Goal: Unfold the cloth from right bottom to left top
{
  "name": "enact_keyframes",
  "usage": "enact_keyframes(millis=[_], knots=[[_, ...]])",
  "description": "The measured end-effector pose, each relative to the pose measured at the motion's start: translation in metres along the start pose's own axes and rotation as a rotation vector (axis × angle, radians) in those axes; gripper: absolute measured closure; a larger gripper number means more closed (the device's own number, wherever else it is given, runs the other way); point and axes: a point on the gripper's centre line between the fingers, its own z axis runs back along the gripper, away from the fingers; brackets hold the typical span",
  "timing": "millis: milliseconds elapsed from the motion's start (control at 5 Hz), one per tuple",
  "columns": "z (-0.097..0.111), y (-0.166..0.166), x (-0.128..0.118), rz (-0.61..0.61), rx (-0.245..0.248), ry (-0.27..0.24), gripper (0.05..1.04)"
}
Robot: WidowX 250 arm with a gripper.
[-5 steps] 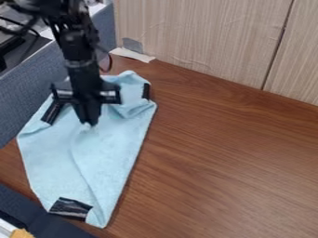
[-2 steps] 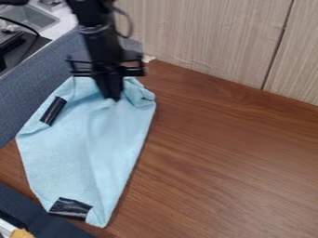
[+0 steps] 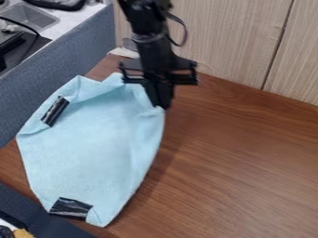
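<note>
The black gripper [image 3: 162, 106] hangs over the upper right part of the cloth, closed on its edge near the top right. From there the light blue cloth [image 3: 93, 144] spreads down and to the left across the wooden table, its right side drawn up toward the fingertips. Black tape marks the cloth at its upper left and at its bottom end. The cloth's top edge is rumpled, while its middle lies fairly smooth.
A grey-blue padded barrier [image 3: 56, 79] runs along the left, with a sink [image 3: 31, 17] behind it. Wood-grain panels [image 3: 217, 42] stand behind the brown table [image 3: 242, 162]. Dark fabric [image 3: 43, 223] lies at the bottom left.
My gripper has moved to the right, first up slightly, drawing the cloth's upper part with it. The cloth has widened to the right and its central crease has smoothed out.
</note>
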Motion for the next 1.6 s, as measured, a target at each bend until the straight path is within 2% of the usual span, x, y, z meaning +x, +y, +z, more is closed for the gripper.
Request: enact_keyframes(millis=[200,400,800,1000,1200,1400,1600], knots=[[-0.018,-0.012,0.001,0.002,-0.024,0.002,0.998],[-0.037,-0.021,-0.001,-0.011,-0.027,0.013,0.998],[-0.055,-0.025,-0.007,-0.007,-0.022,0.001,0.966],[-0.055,-0.024,-0.009,-0.01,-0.007,0.004,0.776],[-0.057,-0.022,-0.013,-0.017,0.001,0.018,0.483],[-0.05,-0.022,-0.013,-0.017,0.002,0.012,0.184],[-0.035,-0.019,-0.013,-0.014,-0.011,-0.01,0.068]])
